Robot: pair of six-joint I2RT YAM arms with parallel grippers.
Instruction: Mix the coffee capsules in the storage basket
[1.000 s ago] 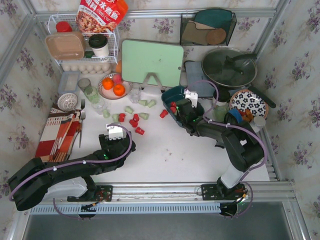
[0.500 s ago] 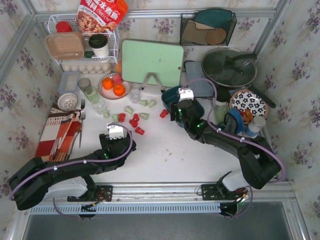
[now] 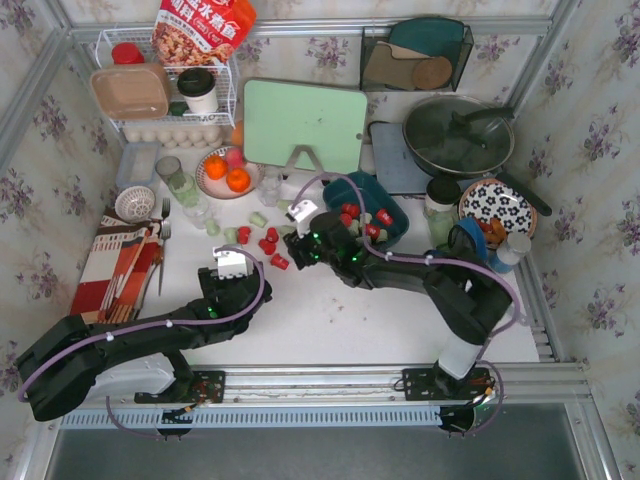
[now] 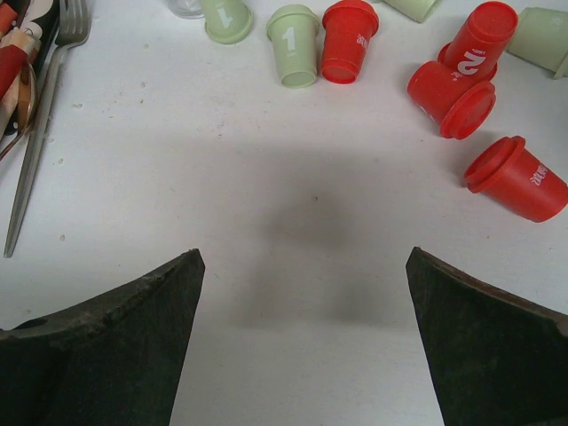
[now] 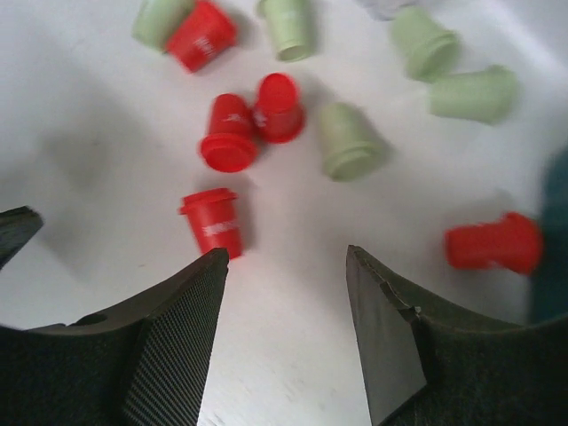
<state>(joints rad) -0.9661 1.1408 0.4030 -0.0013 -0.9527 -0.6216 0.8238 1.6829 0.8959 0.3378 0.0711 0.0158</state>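
The teal storage basket [image 3: 378, 195] sits right of centre with several red coffee capsules [image 3: 384, 217] in it; its edge shows in the right wrist view [image 5: 556, 222]. Loose red capsules [image 3: 268, 245] and green capsules [image 3: 258, 218] lie on the white table to its left. My right gripper [image 3: 298, 248] is open and empty just above the table [image 5: 284, 253], with a red capsule [image 5: 213, 222] by its left finger and a green one [image 5: 348, 142] ahead. My left gripper [image 3: 232, 262] is open and empty [image 4: 302, 257], with red capsules [image 4: 515, 177] and green capsules [image 4: 295, 44] beyond it.
A plate of oranges [image 3: 225, 172] and clear glasses [image 3: 185, 188] stand behind the capsules. Cutlery lies on a striped cloth [image 3: 125, 260] at the left, with forks [image 4: 40, 133] near my left gripper. A green cutting board [image 3: 303, 125], a lidded pan [image 3: 458, 135] and a patterned plate [image 3: 497, 205] are at the back and right.
My right arm has swung left from over the basket to the loose capsules on the table. The red capsules in the basket now show. My left arm has not moved.
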